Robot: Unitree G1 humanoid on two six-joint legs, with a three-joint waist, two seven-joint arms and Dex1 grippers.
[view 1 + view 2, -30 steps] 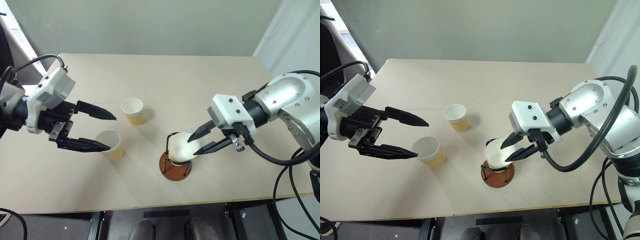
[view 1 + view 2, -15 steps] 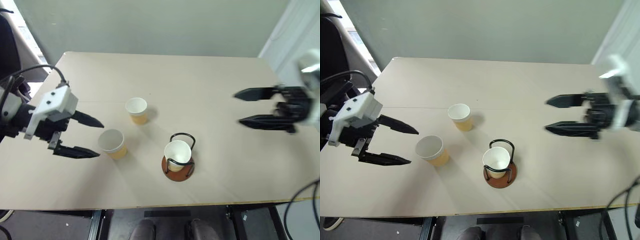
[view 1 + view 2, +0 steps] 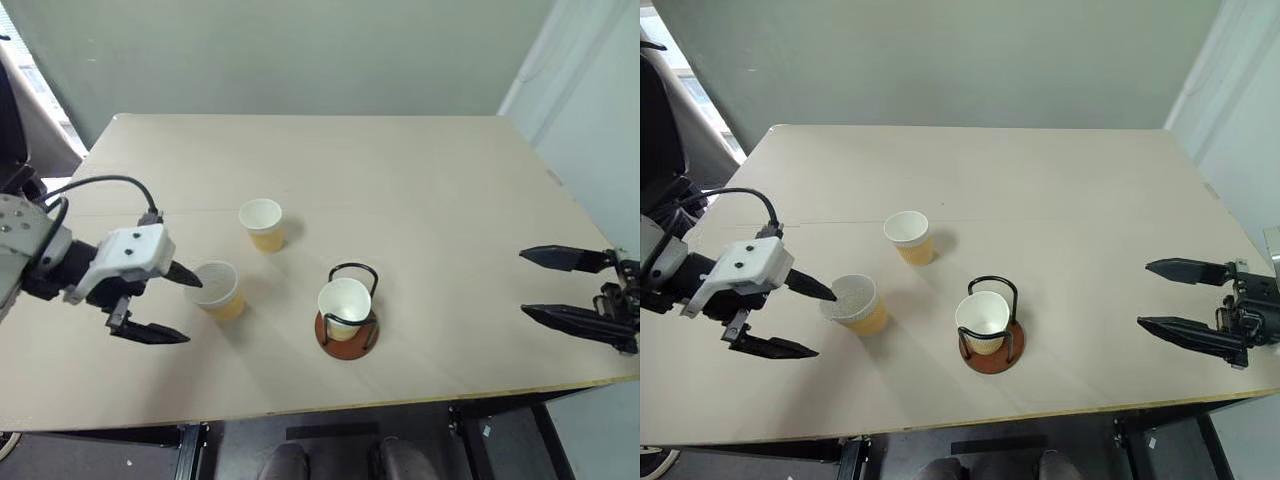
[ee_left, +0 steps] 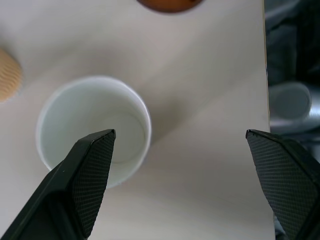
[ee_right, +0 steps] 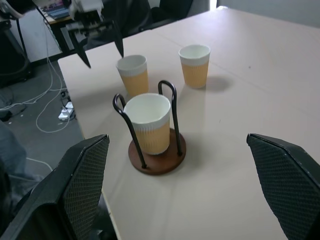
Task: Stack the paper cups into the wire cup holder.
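One paper cup [image 3: 343,307] sits upright inside the wire cup holder [image 3: 346,318], near the desk's [image 3: 420,200] front edge. Two more cups stand loose at about ten o'clock from it: the nearer cup [image 3: 219,289] and the farther cup [image 3: 262,223].

The left pincer [image 3: 178,305] has its jaws wide apart and grips nothing; one finger [image 4: 90,170] overlaps the nearer cup's rim in the wrist view, the other [image 4: 285,175] hangs well clear over bare desk. The right pincer [image 3: 540,285] waits at three o'clock, jaws spread and empty.

The step in hand looks like grasping the nearer cup. To do it well, the left pincer should shift so the cup's wall lies between both fingers, low enough to catch the ribbed sleeve, then close gently, since thin paper probably crushes or tips under a hard or off-centre squeeze.
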